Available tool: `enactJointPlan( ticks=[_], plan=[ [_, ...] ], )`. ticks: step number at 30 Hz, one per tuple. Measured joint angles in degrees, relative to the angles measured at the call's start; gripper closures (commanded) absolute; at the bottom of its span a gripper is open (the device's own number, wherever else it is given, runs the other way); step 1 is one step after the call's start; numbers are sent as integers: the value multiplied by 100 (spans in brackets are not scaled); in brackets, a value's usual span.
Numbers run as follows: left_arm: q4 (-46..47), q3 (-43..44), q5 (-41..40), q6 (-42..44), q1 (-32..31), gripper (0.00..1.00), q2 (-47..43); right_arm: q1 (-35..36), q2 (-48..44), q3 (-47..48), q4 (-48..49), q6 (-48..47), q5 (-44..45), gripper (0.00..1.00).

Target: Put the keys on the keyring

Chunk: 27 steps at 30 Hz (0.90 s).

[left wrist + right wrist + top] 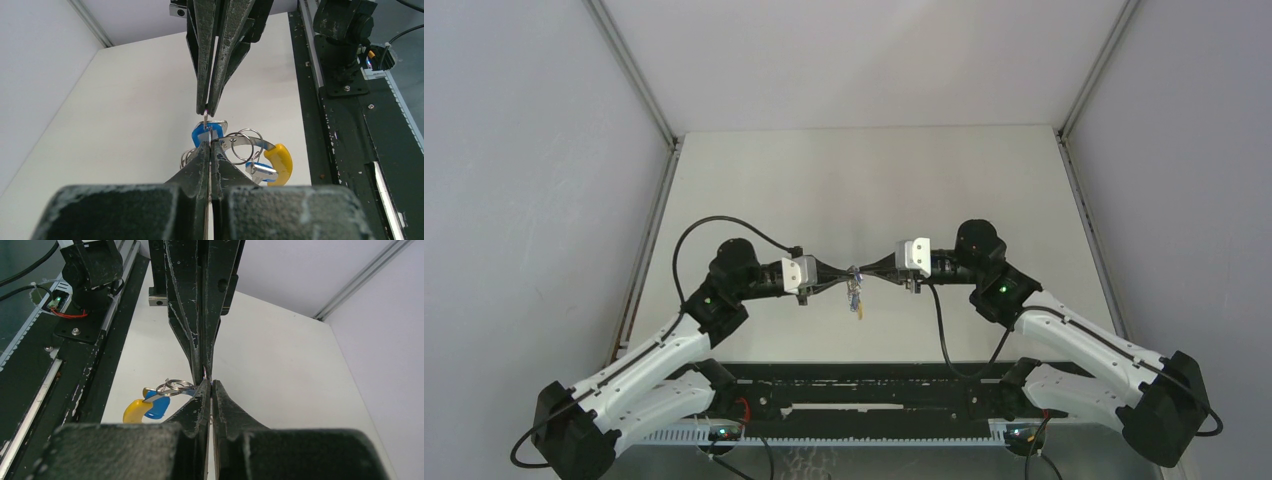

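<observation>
Both grippers meet tip to tip above the table. My left gripper (848, 275) (210, 146) is shut on the silver band of the keyring (250, 144), whose yellow section (280, 162) curves down to the right. My right gripper (864, 272) (209, 383) is shut on a thin wire ring at a blue-headed key (201, 134) between the two tips. A second blue key (262, 172) hangs from a small ring on the band. In the right wrist view the keyring (172, 387) hangs left of the tips, with a blue key (157, 407) and the yellow section (132, 411). The bunch (857, 297) dangles.
The white table (864, 190) lies below, walled by grey panels left, right and behind. The black base rail (864, 395) with both arm mounts runs along the near edge. Each arm's cable (939, 330) loops beside it.
</observation>
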Motion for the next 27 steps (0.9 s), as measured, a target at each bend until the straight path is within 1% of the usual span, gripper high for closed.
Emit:
enactJointPlan(
  ticks=[16, 27],
  plan=[
    [26, 0, -2, -42, 26, 100, 59, -98, -168, 0, 173, 144, -146, 100],
    [87, 0, -7, -57, 44, 100, 59, -103, 46, 2, 149, 146, -297, 100]
  ],
)
